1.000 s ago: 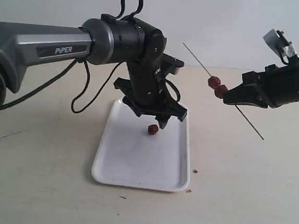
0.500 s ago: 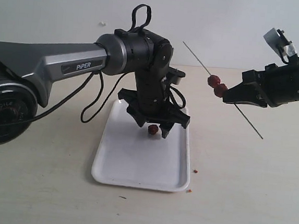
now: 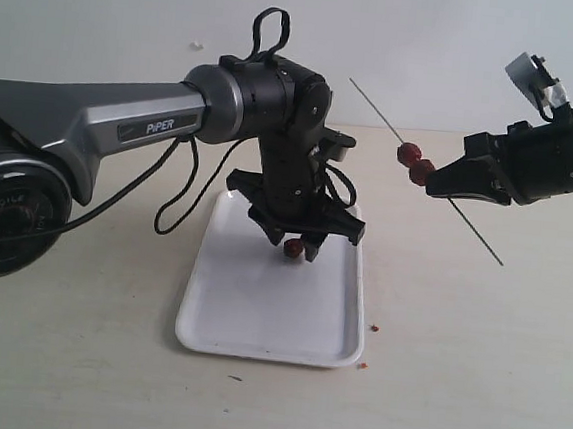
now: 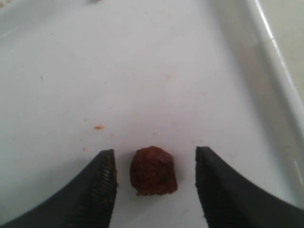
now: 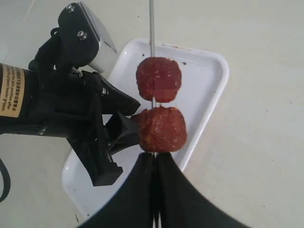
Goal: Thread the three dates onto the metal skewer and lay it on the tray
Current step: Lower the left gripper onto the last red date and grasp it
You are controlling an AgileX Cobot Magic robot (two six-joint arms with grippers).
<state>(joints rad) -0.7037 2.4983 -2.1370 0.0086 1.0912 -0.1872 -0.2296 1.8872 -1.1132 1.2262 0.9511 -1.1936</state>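
**One date left on the tray, two already on the skewer**

The left gripper (image 3: 299, 244) is down low over the tray (image 3: 257, 322), with its two dark ribbed fingers (image 4: 97, 190) spread apart. The loose date (image 4: 153, 171) sits on the white floor of the tray right between them. It is a small, wrinkled, reddish-brown lump in the tray's far half, clear of the rim. Neither finger seems to touch it. One stands just beside it with a sliver of white showing, and the other has a wider gap. A few tiny reddish specks dot the tray around it.

Off to the tray's right side and well above it, the right gripper (image 3: 440, 186) has its fingers pressed together on the metal skewer (image 3: 376, 104). The thin rod slants through the air, its upper tip leaning back toward the tray's far right corner and its lower end pointing away from the tray. Two dates are threaded on it, touching each other. The lower date (image 5: 162, 128) rests right against the gripper's fingertips and the upper date (image 5: 158, 79) sits just beyond it.

Two crumbs (image 3: 375, 328) lie on the table (image 3: 473, 371) beside the tray's near right corner.
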